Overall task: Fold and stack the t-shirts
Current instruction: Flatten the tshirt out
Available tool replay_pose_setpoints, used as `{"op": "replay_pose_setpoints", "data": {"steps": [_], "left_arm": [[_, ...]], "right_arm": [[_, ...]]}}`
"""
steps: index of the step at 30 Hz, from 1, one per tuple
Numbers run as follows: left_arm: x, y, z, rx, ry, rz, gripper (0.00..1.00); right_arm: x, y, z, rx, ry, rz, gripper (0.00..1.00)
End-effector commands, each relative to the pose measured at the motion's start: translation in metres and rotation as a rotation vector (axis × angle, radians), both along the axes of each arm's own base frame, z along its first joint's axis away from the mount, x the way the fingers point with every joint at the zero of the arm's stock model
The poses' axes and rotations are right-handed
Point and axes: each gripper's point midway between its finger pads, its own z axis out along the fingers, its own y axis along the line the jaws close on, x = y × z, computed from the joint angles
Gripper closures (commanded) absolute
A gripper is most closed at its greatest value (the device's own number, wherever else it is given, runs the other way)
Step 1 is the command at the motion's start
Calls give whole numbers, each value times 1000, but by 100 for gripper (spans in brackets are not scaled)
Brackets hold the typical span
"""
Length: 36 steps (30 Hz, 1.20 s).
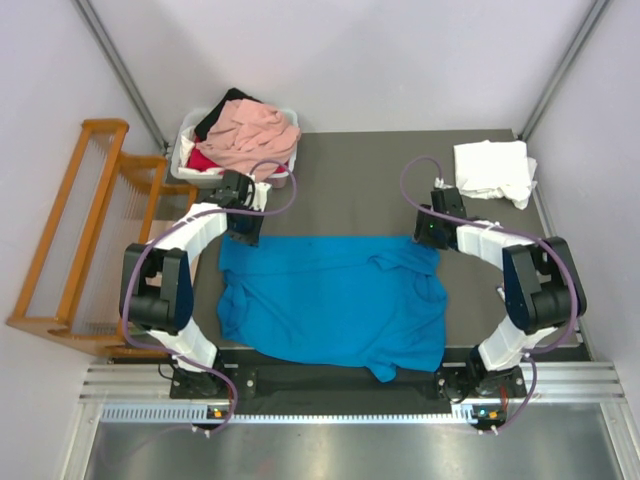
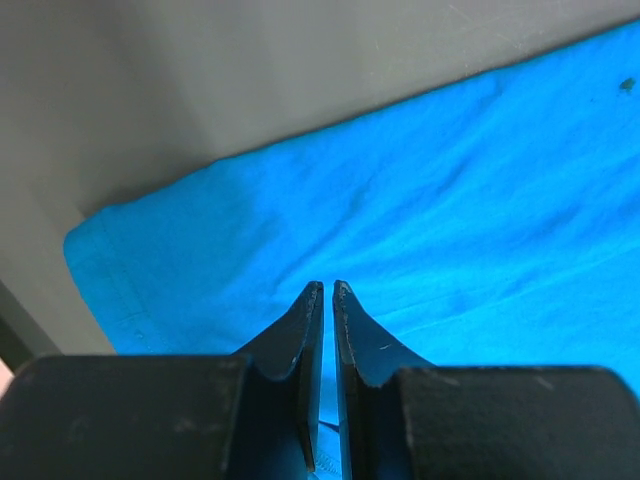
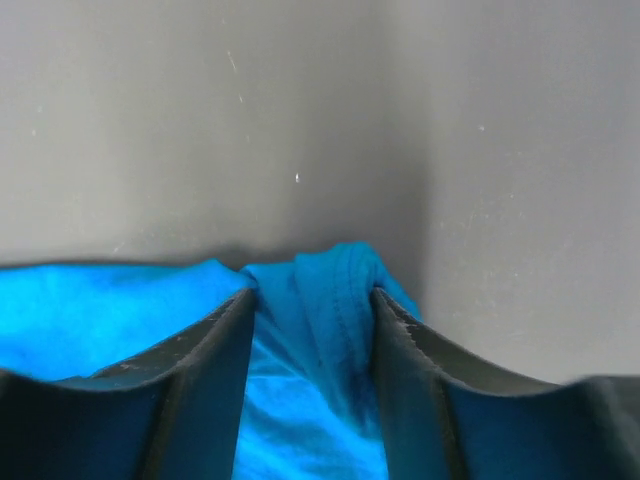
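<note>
From above, your blue t-shirt (image 1: 335, 305) lies flat mid-table, long axis nine to three, both arms at its twelve-o'clock edge. It looks limp and light, so take it at hems and corners. Left wrist: the left gripper (image 2: 327, 292) is nearly closed over a hemmed corner; whether it pinches cloth, you cannot tell. Right wrist: the right gripper (image 3: 310, 300) stands half-wide around a bunched fold.

Two arms stand at the bottom of the top view; each has white curved shells and big black round joints; a thin purple cable loops along each arm; the left gripper (image 2: 322, 290) has two dark pointed fingers; the right gripper (image 3: 312, 300) has dark fingers with rough toothed edges.
</note>
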Motion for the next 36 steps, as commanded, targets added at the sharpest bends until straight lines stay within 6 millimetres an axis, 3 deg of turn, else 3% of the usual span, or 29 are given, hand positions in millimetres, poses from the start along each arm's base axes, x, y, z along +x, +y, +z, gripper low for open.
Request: {"op": "replay_pose_setpoints", "data": {"steps": [1, 3, 6, 9, 14, 15, 19, 23, 28, 34, 36], "left_arm": [[11, 0, 17, -1, -83, -6, 87], [11, 0, 18, 1, -85, -7, 87], [12, 1, 17, 4, -84, -9, 87], [12, 1, 17, 4, -84, -9, 87], [9, 0, 16, -5, -79, -10, 87], [9, -1, 16, -6, -79, -11, 87], [9, 0, 21, -3, -88, -13, 87], [9, 0, 28, -4, -102, -18, 87], [11, 0, 32, -3, -109, -19, 87], [8, 1, 32, 1, -114, -22, 87], [7, 3, 28, 9, -108, -22, 87]], "right_arm": [[-14, 16, -13, 78, 25, 29, 61], [-28, 22, -17, 115, 40, 48, 76], [-45, 23, -19, 134, 52, 58, 89], [-63, 26, -18, 164, 68, 76, 94], [-76, 30, 4, 153, 38, 118, 89], [-73, 31, 19, 152, -3, 124, 91], [-81, 37, 44, 139, -43, 154, 88], [-97, 33, 44, 120, -23, 154, 82], [-109, 32, 38, 117, 0, 152, 99], [-123, 44, 32, 114, 25, 189, 100], [-118, 40, 35, 90, 9, 170, 100]]}}
